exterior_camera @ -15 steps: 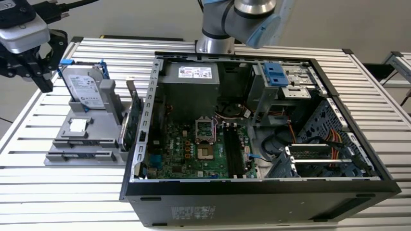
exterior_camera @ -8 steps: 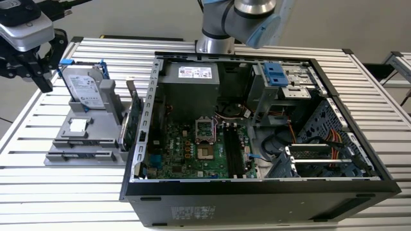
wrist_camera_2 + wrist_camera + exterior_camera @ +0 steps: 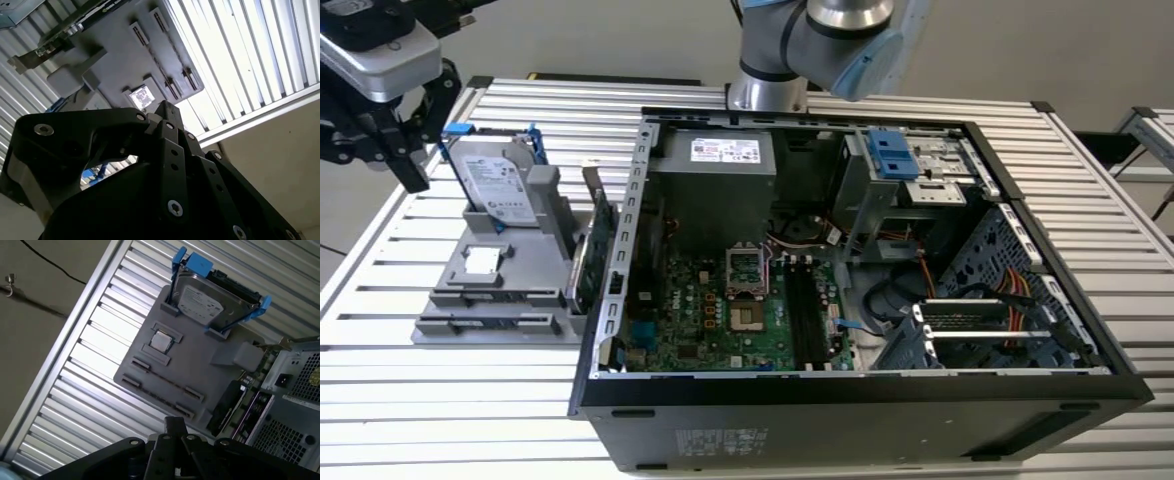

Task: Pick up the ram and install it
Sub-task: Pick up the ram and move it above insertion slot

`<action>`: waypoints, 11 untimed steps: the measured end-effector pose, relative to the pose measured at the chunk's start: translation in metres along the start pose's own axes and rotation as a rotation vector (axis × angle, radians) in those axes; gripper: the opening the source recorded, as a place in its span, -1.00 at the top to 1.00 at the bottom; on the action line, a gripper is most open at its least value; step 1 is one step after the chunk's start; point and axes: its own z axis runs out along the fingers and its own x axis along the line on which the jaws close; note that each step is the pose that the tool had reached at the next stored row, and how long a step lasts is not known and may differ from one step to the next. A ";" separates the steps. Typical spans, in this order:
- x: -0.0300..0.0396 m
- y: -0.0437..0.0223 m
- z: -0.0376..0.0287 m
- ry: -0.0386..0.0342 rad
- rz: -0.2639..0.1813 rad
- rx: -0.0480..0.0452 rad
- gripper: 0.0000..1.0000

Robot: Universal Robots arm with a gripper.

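- The gripper (image 3: pixel 173 426) hangs in the air near the grey holder (image 3: pixel 200 365) on the slatted table (image 3: pixel 90 390), touching nothing.
- Its fingertips (image 3: pixel 165 108) are pressed together, with nothing between them.

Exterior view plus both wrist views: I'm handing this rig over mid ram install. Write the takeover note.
Gripper: shut, with nothing in it, hovering at the exterior view's left near the hard drive.
Ram: cannot tell where it is. It is too thin to make out in the long slots of the grey parts tray or on the motherboard.
Computer case: open, motherboard exposed.
Done: no pick-up visible.
Left: ram pick-up and install are both unconfirmed.
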 end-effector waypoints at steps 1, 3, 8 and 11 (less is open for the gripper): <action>0.0000 0.0000 0.0000 0.0005 -0.010 -0.0001 1.00; 0.0000 0.0000 0.0000 0.0015 -0.029 -0.0005 1.00; 0.0000 0.0000 0.0000 0.0039 -0.079 -0.0014 1.00; 0.0000 0.0000 0.0000 0.0054 -0.109 -0.0019 1.00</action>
